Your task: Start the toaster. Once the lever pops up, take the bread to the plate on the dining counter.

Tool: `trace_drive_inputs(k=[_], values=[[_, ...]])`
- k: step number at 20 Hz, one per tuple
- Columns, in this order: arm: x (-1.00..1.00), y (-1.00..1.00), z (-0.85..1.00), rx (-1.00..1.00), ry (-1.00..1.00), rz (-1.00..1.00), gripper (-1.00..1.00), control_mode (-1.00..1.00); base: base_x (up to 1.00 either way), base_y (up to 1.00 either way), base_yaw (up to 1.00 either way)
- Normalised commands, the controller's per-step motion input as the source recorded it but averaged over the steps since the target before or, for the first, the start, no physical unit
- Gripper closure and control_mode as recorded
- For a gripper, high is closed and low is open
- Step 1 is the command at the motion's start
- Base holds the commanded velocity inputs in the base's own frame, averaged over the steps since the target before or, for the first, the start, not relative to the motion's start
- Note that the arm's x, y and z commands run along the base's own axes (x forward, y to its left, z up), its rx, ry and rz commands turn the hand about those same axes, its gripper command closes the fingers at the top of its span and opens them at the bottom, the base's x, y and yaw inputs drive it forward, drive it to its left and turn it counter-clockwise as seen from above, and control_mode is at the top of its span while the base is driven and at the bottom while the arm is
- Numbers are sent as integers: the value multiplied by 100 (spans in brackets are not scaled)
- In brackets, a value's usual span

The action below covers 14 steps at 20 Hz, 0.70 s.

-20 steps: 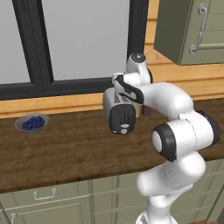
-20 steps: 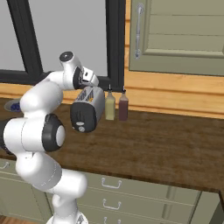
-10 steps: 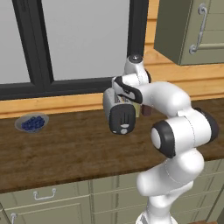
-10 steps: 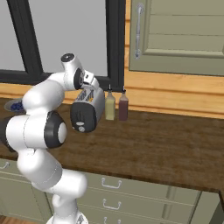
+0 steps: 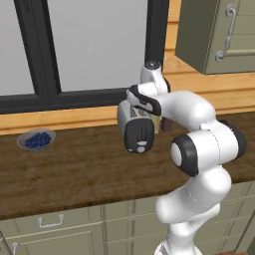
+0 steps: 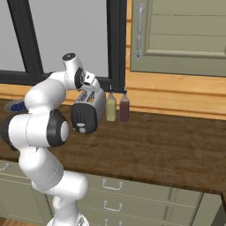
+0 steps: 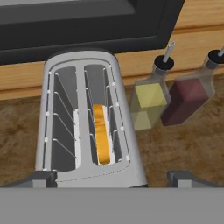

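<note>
The gripper (image 7: 112, 181) hangs directly above the toaster (image 7: 85, 120), looking down at a slant into its two slots; its two dark fingertips (image 7: 180, 178) stand well apart at the bottom of the hand view, one to either side of the toaster's near end, so the gripper is open and holds nothing. Just ahead of the gripper and below it, the bread (image 7: 101, 133) sits on edge inside the right-hand slot, an orange-tan strip in the nearer half of that slot, while the left-hand slot beside it shows bare wire guides. From the left base view the toaster (image 5: 135, 128) stands on the dark brown tabletop (image 5: 84, 169) with its black end panel facing the camera, and the hand covers its top; whether the lever is up or down cannot be told at this size. Past the toaster, to the gripper's right, a bottle of yellow liquid (image 7: 148, 103) stands just beside the toaster's side, and a bottle of dark red liquid (image 7: 189, 97) stands just beside that one, both close to the wooden back wall under the window (image 5: 84, 45). Far off to the gripper's left, near the back of the tabletop, sits a grey bowl of blueberries (image 5: 36, 140), well apart from the toaster.
</note>
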Motion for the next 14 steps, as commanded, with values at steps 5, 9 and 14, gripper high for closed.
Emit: trace_drive_inputs(k=[5,9,14], values=[[0,0,0,0,0,0,-100,-100,0,0,0],[0,0,0,0,0,0,-100,-100,0,0,0],[0,0,0,0,0,0,-100,-100,0,0,0]])
